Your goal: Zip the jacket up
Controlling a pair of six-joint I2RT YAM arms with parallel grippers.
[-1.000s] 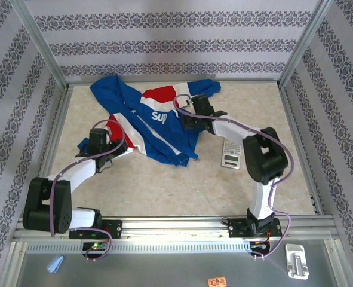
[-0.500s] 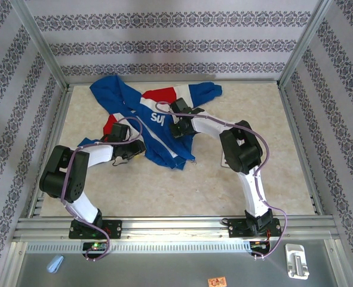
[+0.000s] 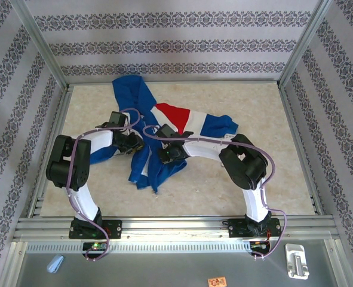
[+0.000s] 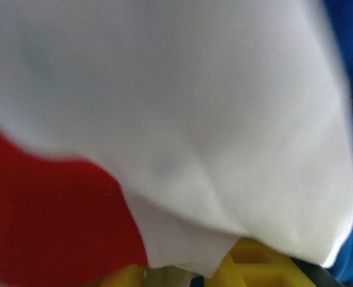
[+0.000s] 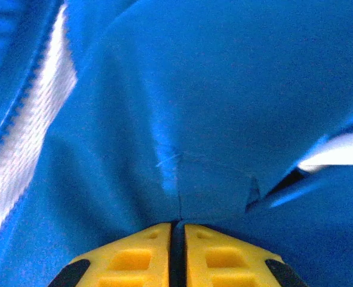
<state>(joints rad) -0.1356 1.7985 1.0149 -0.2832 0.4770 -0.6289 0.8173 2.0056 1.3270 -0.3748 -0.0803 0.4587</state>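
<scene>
The jacket (image 3: 175,113) lies twisted mid-table (image 3: 272,137), with a blue fold trailing toward 12 o'clock, the red-and-white panel toward 2 and a blue bunch toward 6. The right gripper (image 5: 177,230) is clenched on blue cloth near the white zipper tape (image 5: 27,167). The left gripper (image 3: 129,142) is buried in white and red fabric, so I cannot tell its grip.

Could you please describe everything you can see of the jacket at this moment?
The jacket is soft royal-blue fabric with red and white panels and a white ribbed strip along one edge. It lies bunched and twisted on the table, apparently unzipped. The right gripper pinches blue cloth; the left gripper is partly open at a white fold.
</scene>
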